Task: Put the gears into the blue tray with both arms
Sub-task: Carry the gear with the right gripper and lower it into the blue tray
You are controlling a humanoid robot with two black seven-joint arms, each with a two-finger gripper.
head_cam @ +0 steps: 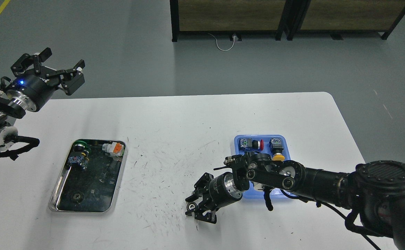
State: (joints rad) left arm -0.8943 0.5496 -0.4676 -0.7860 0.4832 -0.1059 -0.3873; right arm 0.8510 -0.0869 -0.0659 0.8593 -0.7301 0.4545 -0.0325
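Note:
One gear (191, 207) lies on the white table, between the fingers of my right gripper (196, 208). That gripper is low over the table and open, one finger on either side of the gear; whether the fingers touch it I cannot tell. A second gear (77, 197) lies in the near part of the silver tray (117, 194). The blue tray (237, 139) sits right of centre, its near half hidden behind my right arm. My left gripper (58, 64) hangs open and empty, high over the table's far left corner.
Red (257, 144) and yellow (277, 155) push-button switches lie in the far half of the blue tray. The silver tray holds a green-capped switch (80, 145) and an orange-and-white part (114, 148). The table's rounded far right corner (327, 95) is in view.

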